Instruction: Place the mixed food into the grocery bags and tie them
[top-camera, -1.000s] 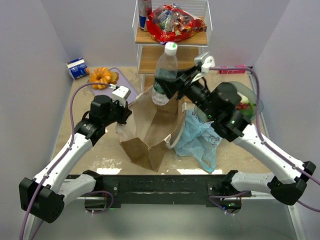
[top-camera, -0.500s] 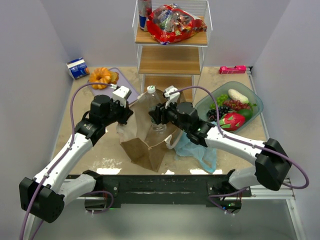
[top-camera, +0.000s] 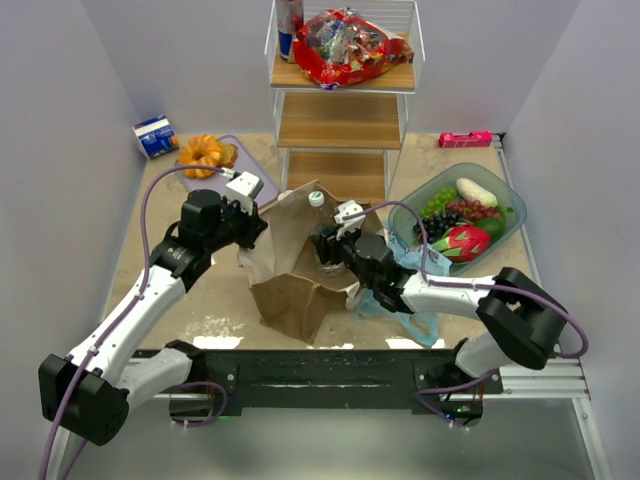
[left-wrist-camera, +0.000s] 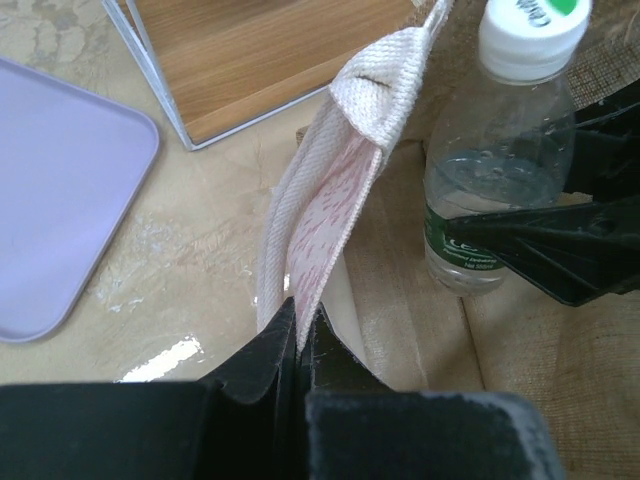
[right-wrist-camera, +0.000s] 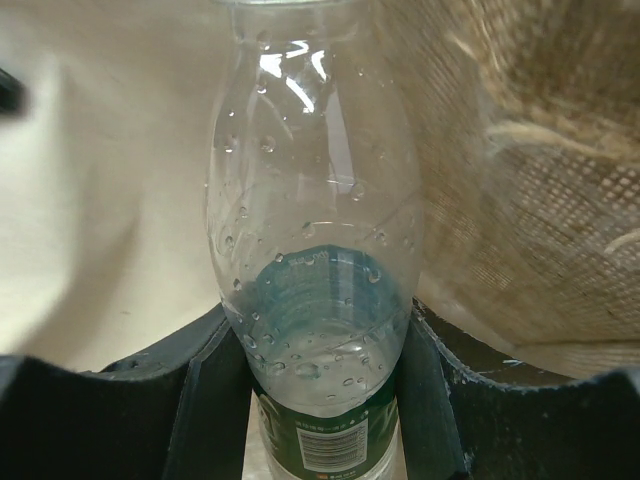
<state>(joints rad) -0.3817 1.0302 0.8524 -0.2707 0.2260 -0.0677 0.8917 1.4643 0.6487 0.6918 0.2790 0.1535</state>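
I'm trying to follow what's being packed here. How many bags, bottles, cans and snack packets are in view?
Bags: 2 (brown paper bag, light-blue plastic bag)
Bottles: 1 (clear bottle)
Cans: 1 (drink can)
Snack packets: 1 (red snack packet)
Total: 5
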